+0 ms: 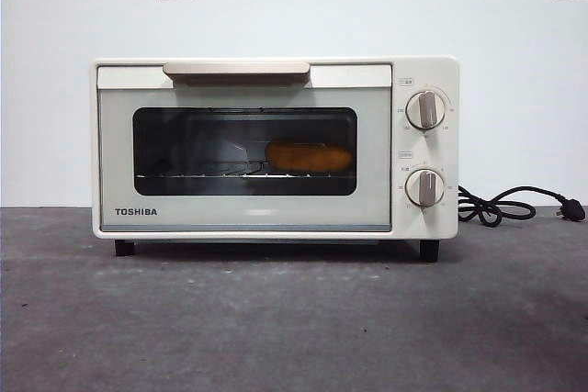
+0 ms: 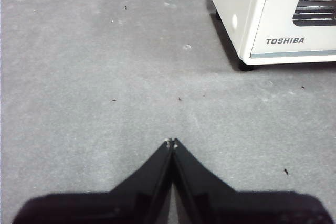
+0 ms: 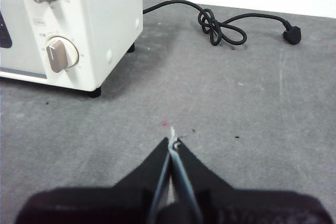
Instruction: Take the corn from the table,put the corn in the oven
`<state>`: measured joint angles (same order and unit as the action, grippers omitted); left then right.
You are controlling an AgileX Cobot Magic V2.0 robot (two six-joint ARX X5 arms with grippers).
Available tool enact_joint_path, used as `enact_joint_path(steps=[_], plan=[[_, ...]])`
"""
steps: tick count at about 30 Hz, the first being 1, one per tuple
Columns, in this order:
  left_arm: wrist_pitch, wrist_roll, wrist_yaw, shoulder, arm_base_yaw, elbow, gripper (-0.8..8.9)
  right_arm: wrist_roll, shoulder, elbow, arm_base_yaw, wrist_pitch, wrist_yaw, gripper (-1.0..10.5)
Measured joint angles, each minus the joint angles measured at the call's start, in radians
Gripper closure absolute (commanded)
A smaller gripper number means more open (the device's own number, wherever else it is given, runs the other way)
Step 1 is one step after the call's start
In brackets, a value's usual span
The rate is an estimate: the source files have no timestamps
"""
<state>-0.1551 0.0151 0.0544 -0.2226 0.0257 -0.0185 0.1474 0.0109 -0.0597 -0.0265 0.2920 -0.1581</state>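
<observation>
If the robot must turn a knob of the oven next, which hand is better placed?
Probably the right hand: its wrist view shows the oven's two knobs near. The left hand faces the other end, near the TOSHIBA logo. Both are shut, empty.

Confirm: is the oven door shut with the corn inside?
Yes. The oven door sits flush and closed, and the corn lies on the rack behind the glass.

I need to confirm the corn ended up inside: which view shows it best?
The front view: the corn lies on the rack behind the oven door's glass. The left wrist view catches only the rack's edge, no corn; the right wrist view shows just the oven's knob side.
</observation>
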Motion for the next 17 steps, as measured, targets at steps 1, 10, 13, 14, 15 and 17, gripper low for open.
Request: enact_joint_path(steps=[1,10,13,14,15,17], plan=[[0.0,0.0,0.0,0.0,0.0,0.0,8.17,0.003,0.0,0.0,0.0,0.0,0.0,9.5],[0.0,0.0,0.0,-0.002,0.0,0.0,8.17,0.007,0.0,0.0,0.0,0.003,0.0,9.5],[0.0,0.0,0.0,-0.003,0.0,0.0,8.17,0.007,0.0,0.0,0.0,0.003,0.0,9.5],[0.0,0.0,0.0,-0.003,0.0,0.0,8.17,0.007,0.0,0.0,0.0,0.003,0.0,9.5],[0.0,0.0,0.0,-0.003,0.0,0.0,8.17,0.007,0.0,0.0,0.0,0.003,0.0,9.5],[0.0,0.0,0.0,-0.003,0.0,0.0,8.17,0.007,0.0,0.0,0.0,0.003,0.0,9.5]])
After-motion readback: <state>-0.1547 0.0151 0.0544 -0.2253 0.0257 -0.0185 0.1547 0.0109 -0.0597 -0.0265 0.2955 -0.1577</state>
